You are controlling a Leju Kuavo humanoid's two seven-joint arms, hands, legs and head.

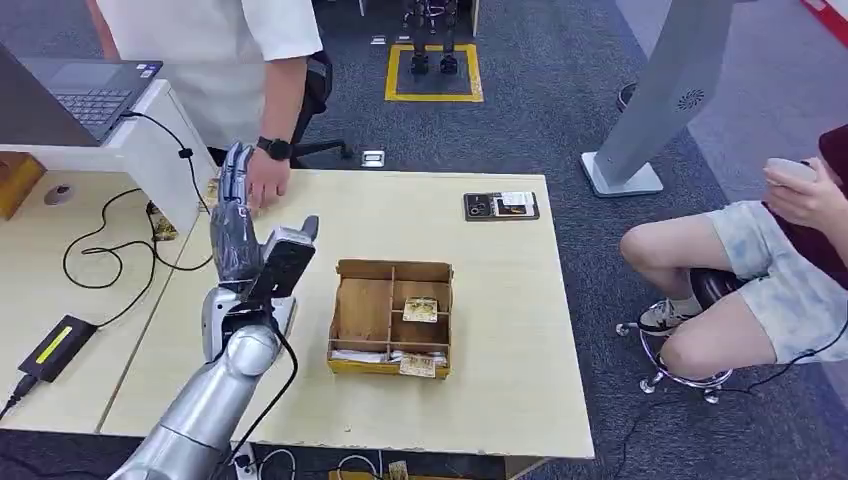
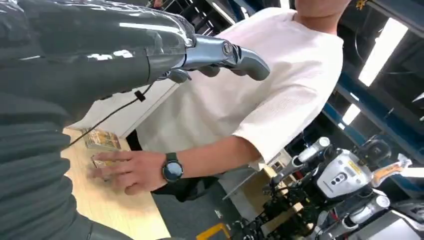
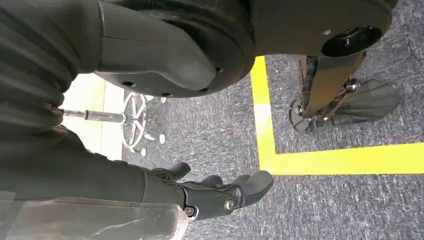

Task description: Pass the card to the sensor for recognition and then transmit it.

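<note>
Head view: cards [image 1: 420,310] right of left robot hand [image 1: 245,240]

Left hand [image 1: 243,240] raised above the bench [image 1: 500,300], fingers [image 1: 232,180] extended upward and apart, thumb out to the side, nothing held. Silver left arm [image 1: 215,400] comes in from the bottom left. Wooden compartment box [image 1: 392,317] sits mid-bench just right of the hand, cards [image 1: 420,310] in its right compartments and one card [image 1: 418,366] at its front edge. Dark phone-like item lies flat near the far edge of the bench. A person's hand [image 1: 266,180] with a black wristwatch [image 1: 274,148] rests on the far left bench edge, beyond the robot's fingers. Laptop [image 1: 90,95] on a raised white stand at left, black cable [image 1: 110,250] and power adapter [image 1: 58,348] on the side desk. Seated person [image 1: 760,270] at right.
</note>
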